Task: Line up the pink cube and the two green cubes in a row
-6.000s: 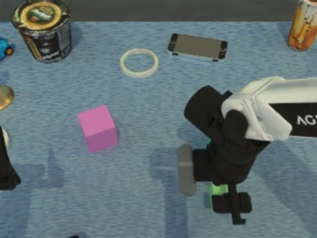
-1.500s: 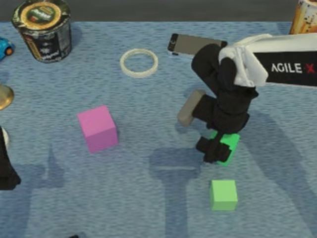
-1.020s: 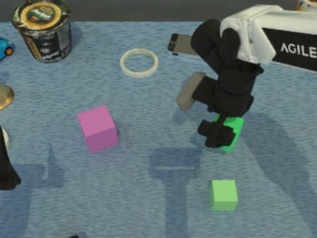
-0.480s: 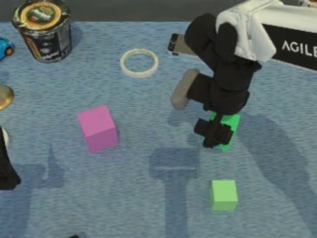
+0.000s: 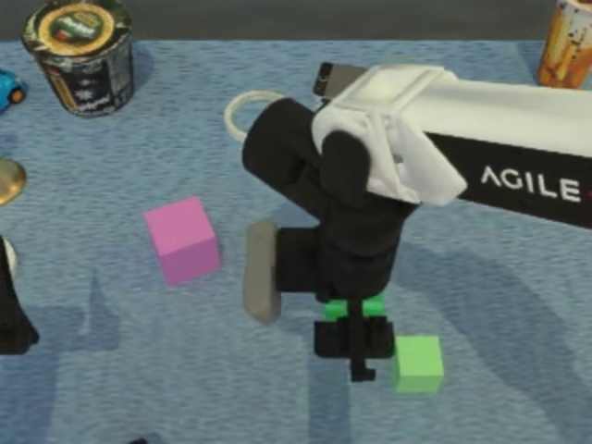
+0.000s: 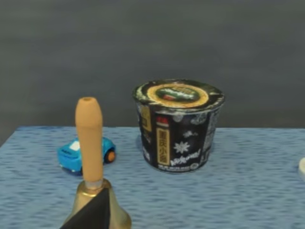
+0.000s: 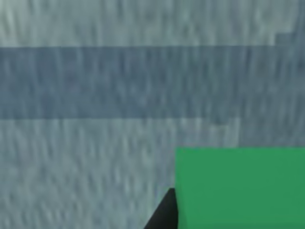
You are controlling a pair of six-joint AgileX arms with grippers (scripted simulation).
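Top view: right end effector (image 5: 354, 340) hangs over the near middle of the blue textured worktop (image 5: 111, 370), clamped on the vivid saturated green matte cube (image 5: 355, 309), which shows only as a strip between the black fingers. The paler light green matte cube (image 5: 418, 363) sits just beside that end effector on its right side, on the worktop. The magenta-pink matte cube (image 5: 182, 240) lies well apart to the end effector's left, alone. Behind the arm: white tape ring (image 5: 242, 109) and a dark smartphone (image 5: 331, 78), both partly covered; a black printed noodle cup (image 5: 81, 54) far back-left; an orange can (image 5: 573, 41) back-right. Left end effector (image 5: 9, 319) is parked at the left edge, finger state can't tell. Left wrist view: noodle cup, a small blue toy car (image 6: 85, 154), a brass bell with wooden handle (image 6: 91, 181). Right wrist view: vivid green cube face fills the corner against one dark finger, worktop beyond.
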